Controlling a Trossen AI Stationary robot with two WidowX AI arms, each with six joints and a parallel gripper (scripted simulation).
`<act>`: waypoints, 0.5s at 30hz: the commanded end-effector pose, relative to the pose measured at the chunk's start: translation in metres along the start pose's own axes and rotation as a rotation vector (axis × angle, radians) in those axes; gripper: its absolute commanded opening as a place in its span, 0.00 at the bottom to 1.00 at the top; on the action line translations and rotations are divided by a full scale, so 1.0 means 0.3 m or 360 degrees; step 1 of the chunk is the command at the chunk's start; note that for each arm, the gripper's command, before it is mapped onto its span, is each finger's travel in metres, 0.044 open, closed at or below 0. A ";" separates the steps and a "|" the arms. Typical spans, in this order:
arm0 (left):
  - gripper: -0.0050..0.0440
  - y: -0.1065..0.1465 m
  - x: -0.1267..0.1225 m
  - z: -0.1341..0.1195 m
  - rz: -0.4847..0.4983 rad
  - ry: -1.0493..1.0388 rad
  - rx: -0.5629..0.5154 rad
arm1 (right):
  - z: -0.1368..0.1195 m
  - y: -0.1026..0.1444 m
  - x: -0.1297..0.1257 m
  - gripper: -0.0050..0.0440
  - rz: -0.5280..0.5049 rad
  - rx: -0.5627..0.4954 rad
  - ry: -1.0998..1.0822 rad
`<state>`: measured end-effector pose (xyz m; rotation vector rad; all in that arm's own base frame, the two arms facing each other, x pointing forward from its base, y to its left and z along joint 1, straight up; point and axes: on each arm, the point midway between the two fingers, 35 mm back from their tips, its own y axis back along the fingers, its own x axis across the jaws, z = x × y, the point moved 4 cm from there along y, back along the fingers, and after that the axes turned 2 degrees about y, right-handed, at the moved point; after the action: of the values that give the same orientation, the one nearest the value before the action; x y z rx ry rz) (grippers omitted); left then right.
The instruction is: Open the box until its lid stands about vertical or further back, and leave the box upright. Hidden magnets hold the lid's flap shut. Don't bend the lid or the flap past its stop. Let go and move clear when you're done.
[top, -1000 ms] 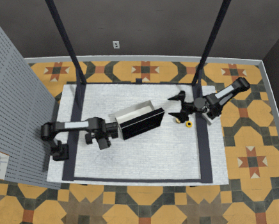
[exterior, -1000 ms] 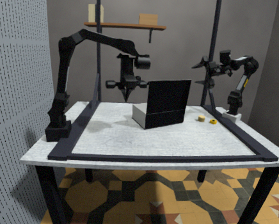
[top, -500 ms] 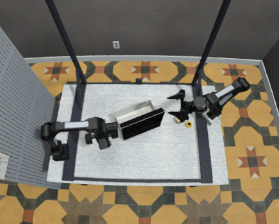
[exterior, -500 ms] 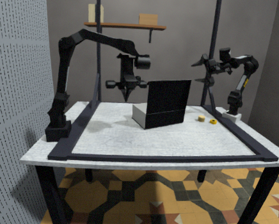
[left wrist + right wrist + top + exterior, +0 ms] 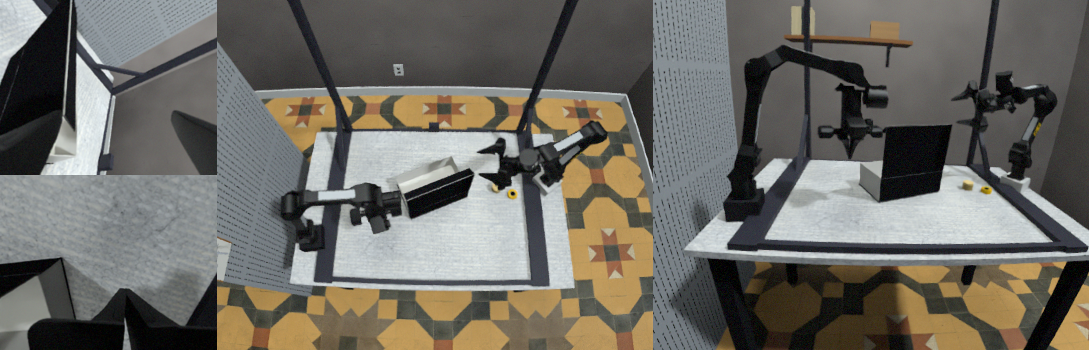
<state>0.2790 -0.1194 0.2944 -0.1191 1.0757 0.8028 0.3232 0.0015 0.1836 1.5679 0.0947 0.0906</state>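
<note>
Spreading beneath everything, the pale desk (image 5: 432,255) (image 5: 903,225) (image 5: 91,94) (image 5: 117,222) carries 2 black arms. Seen from above, the right arm (image 5: 337,195) (image 5: 754,100) reaches in at 9 o'clock from the box, the left arm (image 5: 569,141) (image 5: 1035,91) at 2 o'clock. The box (image 5: 424,176) (image 5: 870,179) (image 5: 66,141) (image 5: 55,288) sits upright near the desk's middle, between them. Its black lid (image 5: 439,195) (image 5: 915,150) (image 5: 43,74) (image 5: 23,269) stands about vertical along the 5 o'clock side. The left jaws (image 5: 479,163) (image 5: 956,110) are wide apart with nothing between them, near the lid's 3 o'clock end; the right jaws (image 5: 372,212) (image 5: 850,154) are together, pointing down, clear of the box. At 3 o'clock lie a yellow ring (image 5: 509,196) (image 5: 986,192) and a small tan block (image 5: 495,188) (image 5: 967,185).
</note>
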 end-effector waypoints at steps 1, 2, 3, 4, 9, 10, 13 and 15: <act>1.00 0.003 -0.029 0.018 -0.0014 -0.0009 -0.0013 | 0.001 0.027 0.001 0.00 0.0048 -0.0004 0.0001; 1.00 0.003 -0.031 0.020 -0.0014 -0.0009 -0.0013 | 0.001 0.027 0.001 0.00 0.0048 -0.0004 0.0001; 1.00 0.003 -0.034 0.021 -0.0014 -0.0009 -0.0013 | 0.001 0.027 0.001 0.00 0.0048 -0.0004 0.0001; 1.00 0.003 -0.037 0.023 -0.0014 -0.0009 -0.0013 | 0.001 0.027 0.001 0.00 0.0048 -0.0004 0.0001; 1.00 0.004 -0.044 0.028 -0.0014 -0.0009 -0.0013 | 0.001 0.027 0.001 0.00 0.0048 -0.0004 0.0001; 1.00 0.004 -0.047 0.030 -0.0014 -0.0009 -0.0013 | 0.001 0.027 0.001 0.00 0.0048 -0.0004 0.0001; 1.00 0.004 -0.055 0.034 -0.0014 -0.0009 -0.0013 | 0.001 0.027 0.001 0.00 0.0048 -0.0004 0.0001; 1.00 0.004 -0.060 0.037 -0.0014 -0.0009 -0.0013 | 0.001 0.027 0.001 0.00 0.0048 -0.0004 0.0001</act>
<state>0.2813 -0.1218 0.3057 -0.1189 1.0761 0.8028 0.3232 0.0015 0.1836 1.5679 0.0947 0.0906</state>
